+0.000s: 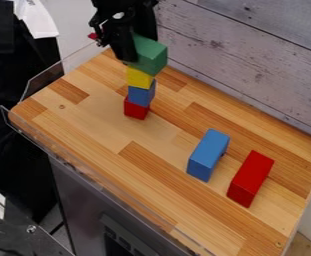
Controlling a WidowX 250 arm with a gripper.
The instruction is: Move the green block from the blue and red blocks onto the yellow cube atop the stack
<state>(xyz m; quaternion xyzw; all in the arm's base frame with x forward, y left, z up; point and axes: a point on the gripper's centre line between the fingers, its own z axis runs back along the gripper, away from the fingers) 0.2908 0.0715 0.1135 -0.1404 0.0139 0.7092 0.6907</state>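
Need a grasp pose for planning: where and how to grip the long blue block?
Probably mid-length, across its narrow width, coming straight down from above. The long blue block lies flat with its top exposed and long sides parallel; the gap to the long red block looks wide enough, though approach with care there.

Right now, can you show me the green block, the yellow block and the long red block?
Green block [151, 56]: camera view, middle of the side facing us.
Yellow block [139, 78]: camera view, on its front.
Long red block [252, 171]: camera view, on its top.
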